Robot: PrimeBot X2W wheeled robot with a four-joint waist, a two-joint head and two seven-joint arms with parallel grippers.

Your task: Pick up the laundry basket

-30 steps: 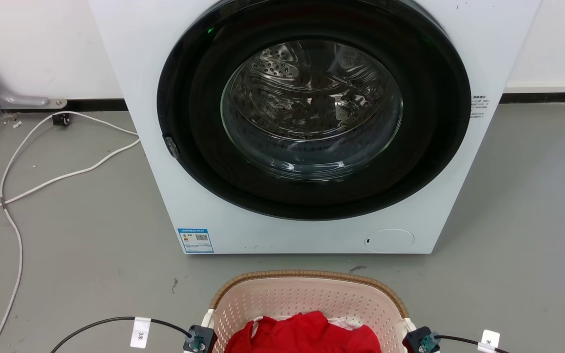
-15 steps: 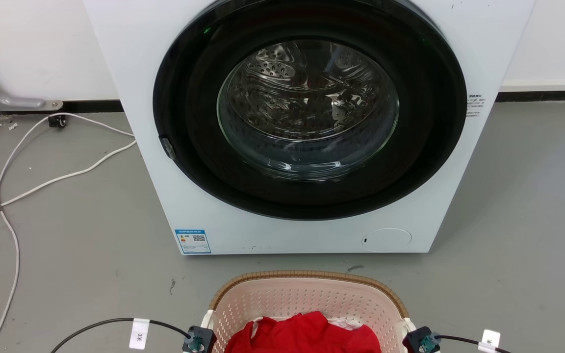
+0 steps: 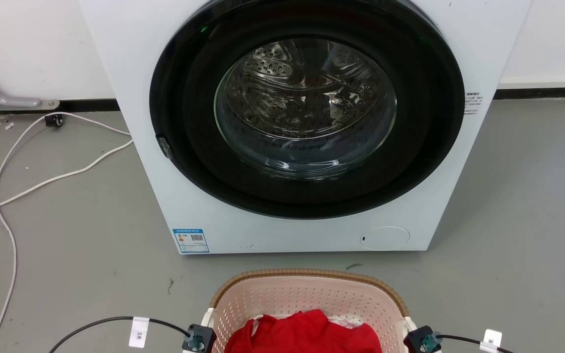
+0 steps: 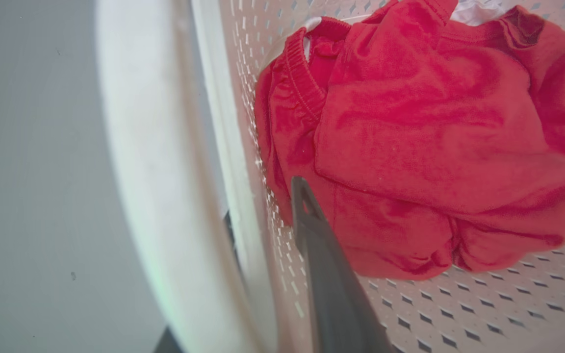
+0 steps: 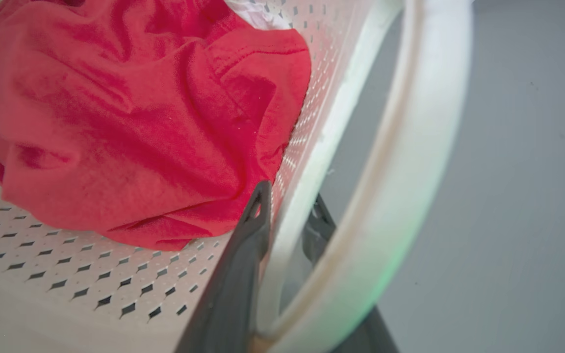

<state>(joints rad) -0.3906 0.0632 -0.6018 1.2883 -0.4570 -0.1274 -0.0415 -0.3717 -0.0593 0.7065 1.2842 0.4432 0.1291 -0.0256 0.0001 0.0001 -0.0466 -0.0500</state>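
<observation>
Grey floor (image 3: 66,255); wrist views show left claw (image 4: 263,201), right claw (image 5: 290,196) pinching the basket (image 3: 307,296).

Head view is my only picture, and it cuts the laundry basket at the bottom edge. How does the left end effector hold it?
Observer: In the left wrist view, the left end effector straddles the side wall of the laundry basket: one finger inside, one outside, under the white handle.
Operator: And the other arm?
Observer: The right end effector straddles the opposite wall likewise, one finger on each side.
Operator: Is the basket full?
Observer: No. The red garment is bunched, with bare perforated floor beside it.
</observation>
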